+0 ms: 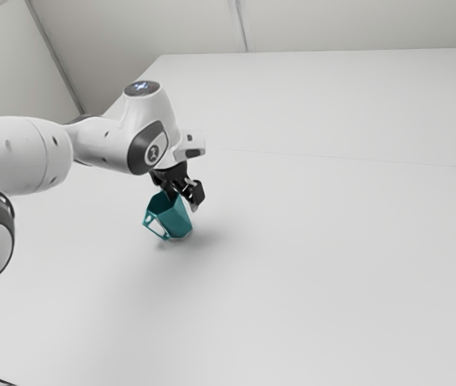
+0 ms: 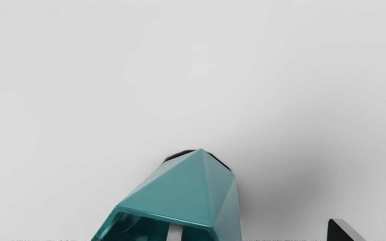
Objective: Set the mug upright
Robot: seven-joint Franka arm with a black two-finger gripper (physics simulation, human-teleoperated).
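At the mug (image 1: 178, 220), parted jaws slant down; one finger (image 2: 175, 233) inside.

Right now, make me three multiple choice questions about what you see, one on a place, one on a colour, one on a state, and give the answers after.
1. Where is the tip of one finger, relative to the mug?
A. Inside its mouth
B. Under its base
C. Through its handle

2. What colour is the mug?
A. Red
B. Teal
C. Yellow

3. How is the gripper?
A. Shut on the mug
B. Shut on nothing
C. Open

1: A, the wrist view shows the tip within the rim.
2: B, its sides are blue-green in both views.
3: C, the other finger stands outside, clear of the mug's wall.
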